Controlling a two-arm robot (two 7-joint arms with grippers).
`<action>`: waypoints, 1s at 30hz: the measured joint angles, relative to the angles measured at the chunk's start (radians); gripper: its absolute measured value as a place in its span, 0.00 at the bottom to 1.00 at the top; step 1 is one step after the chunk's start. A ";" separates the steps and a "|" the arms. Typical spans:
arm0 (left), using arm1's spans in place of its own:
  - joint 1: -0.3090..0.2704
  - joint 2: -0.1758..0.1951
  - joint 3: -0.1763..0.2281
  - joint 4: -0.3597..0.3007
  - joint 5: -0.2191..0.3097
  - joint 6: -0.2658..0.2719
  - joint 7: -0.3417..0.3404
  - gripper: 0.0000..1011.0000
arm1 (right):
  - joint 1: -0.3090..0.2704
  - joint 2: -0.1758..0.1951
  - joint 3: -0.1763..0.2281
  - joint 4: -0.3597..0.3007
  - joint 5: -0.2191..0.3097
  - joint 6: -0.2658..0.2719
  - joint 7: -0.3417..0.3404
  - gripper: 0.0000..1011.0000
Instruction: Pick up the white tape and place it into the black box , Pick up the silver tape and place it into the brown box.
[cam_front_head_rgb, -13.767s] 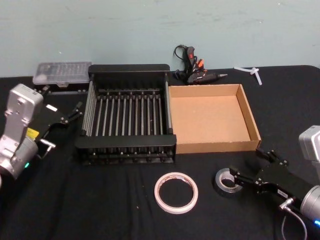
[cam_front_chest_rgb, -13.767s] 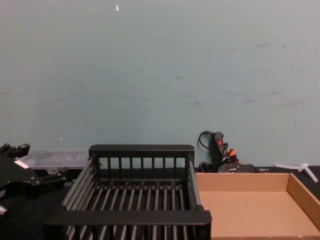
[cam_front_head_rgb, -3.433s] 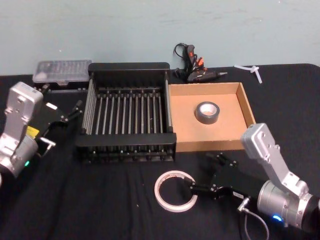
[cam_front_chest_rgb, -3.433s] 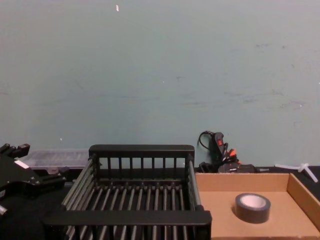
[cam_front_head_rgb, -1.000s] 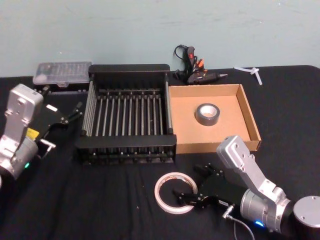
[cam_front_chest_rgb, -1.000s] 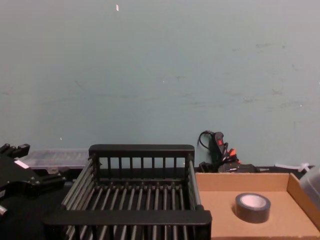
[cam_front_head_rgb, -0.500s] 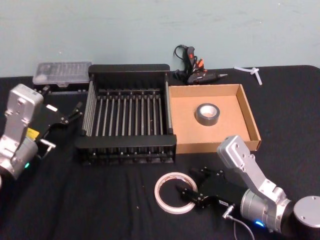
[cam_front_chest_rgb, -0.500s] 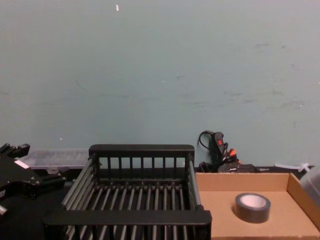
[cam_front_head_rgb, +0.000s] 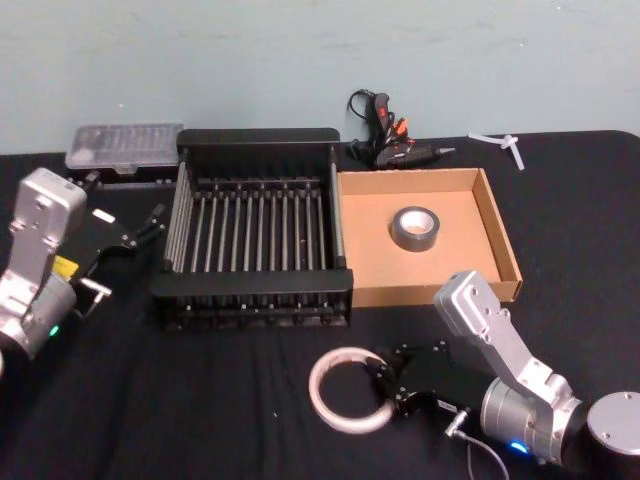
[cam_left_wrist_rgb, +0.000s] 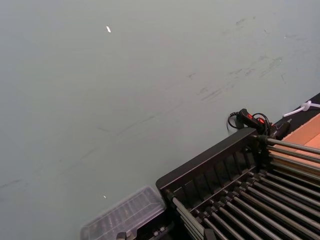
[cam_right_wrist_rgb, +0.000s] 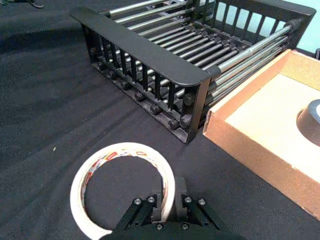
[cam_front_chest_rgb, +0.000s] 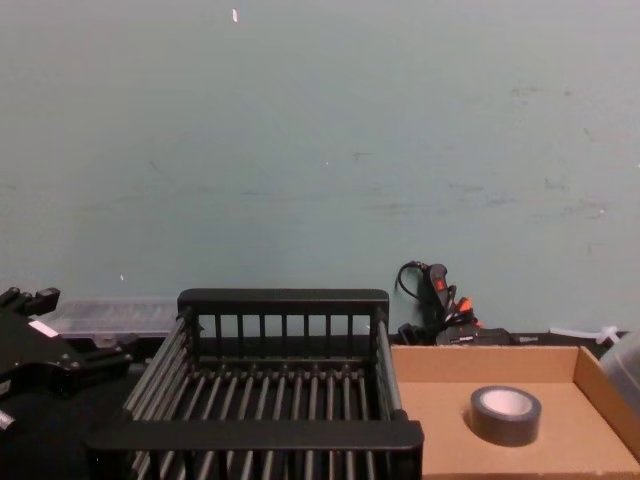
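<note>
The white tape (cam_front_head_rgb: 343, 389) lies flat on the black cloth in front of the black box (cam_front_head_rgb: 258, 137). My right gripper (cam_front_head_rgb: 383, 382) is shut on the ring's right wall. In the right wrist view one finger sits inside the white tape (cam_right_wrist_rgb: 121, 186) and the other outside, both pressing its wall at my right gripper (cam_right_wrist_rgb: 169, 198). The silver tape (cam_front_head_rgb: 414, 228) lies flat inside the brown box (cam_front_head_rgb: 430, 293), also seen as the silver tape (cam_front_chest_rgb: 505, 414) from the chest. My left gripper (cam_front_head_rgb: 140, 232) stays parked and open, left of the black box (cam_front_chest_rgb: 283, 298).
A black glue gun (cam_front_head_rgb: 385, 130) with its cable lies behind the two boxes. A clear plastic case (cam_front_head_rgb: 122, 143) sits at the back left, and a white plastic piece (cam_front_head_rgb: 505, 143) at the back right. Black cloth lies bare around the tape.
My right gripper's fingers have closed from wide open onto the white tape's wall. The tape has shifted slightly. The left arm has not moved, and the silver tape has gone from the cloth into the brown box.
</note>
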 joint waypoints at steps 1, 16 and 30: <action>0.000 0.000 0.000 0.000 0.000 0.000 0.000 0.99 | 0.000 0.000 0.000 0.000 0.000 0.000 0.000 0.17; 0.000 0.000 0.000 0.000 0.000 0.000 0.000 0.99 | 0.000 0.000 0.000 0.000 0.000 0.000 0.000 0.09; 0.000 0.000 0.000 0.000 0.000 0.000 0.000 0.99 | 0.000 0.023 0.006 -0.019 0.047 -0.021 0.049 0.09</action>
